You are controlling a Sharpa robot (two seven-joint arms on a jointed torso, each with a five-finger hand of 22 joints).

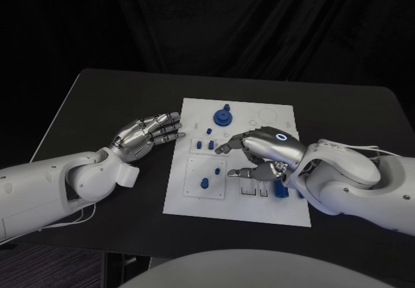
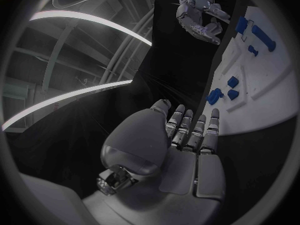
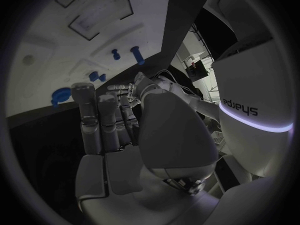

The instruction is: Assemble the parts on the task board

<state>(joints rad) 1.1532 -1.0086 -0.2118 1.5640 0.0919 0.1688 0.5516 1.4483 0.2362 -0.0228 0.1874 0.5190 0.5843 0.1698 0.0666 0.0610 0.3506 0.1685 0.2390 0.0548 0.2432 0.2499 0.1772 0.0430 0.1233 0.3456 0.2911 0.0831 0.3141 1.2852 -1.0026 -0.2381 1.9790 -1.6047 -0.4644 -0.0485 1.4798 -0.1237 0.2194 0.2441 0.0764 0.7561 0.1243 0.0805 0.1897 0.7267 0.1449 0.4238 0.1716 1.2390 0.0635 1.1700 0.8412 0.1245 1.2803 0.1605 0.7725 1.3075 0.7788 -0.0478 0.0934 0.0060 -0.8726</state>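
The white task board (image 1: 259, 207) lies in the middle of the black table. On it I see a round blue part (image 1: 224, 115) at the far end, two small blue parts (image 1: 205, 144) near the left edge, and another blue part (image 1: 205, 183) in a square recess. My left hand (image 1: 152, 133) hovers beside the board's left edge, fingers stretched out and holding nothing. My right hand (image 1: 259, 156) hovers over the board's right half with fingers apart and nothing in them; a long blue part (image 1: 281, 189) lies just beneath it. In the left wrist view the left hand (image 2: 184, 145) reaches toward the board (image 2: 275, 100).
Bare black table (image 1: 113, 96) surrounds the board on all sides. In the right wrist view the right hand (image 3: 125, 135) points at the board (image 3: 56, 45), where several blue parts such as a short peg (image 3: 137, 55) are spread out.
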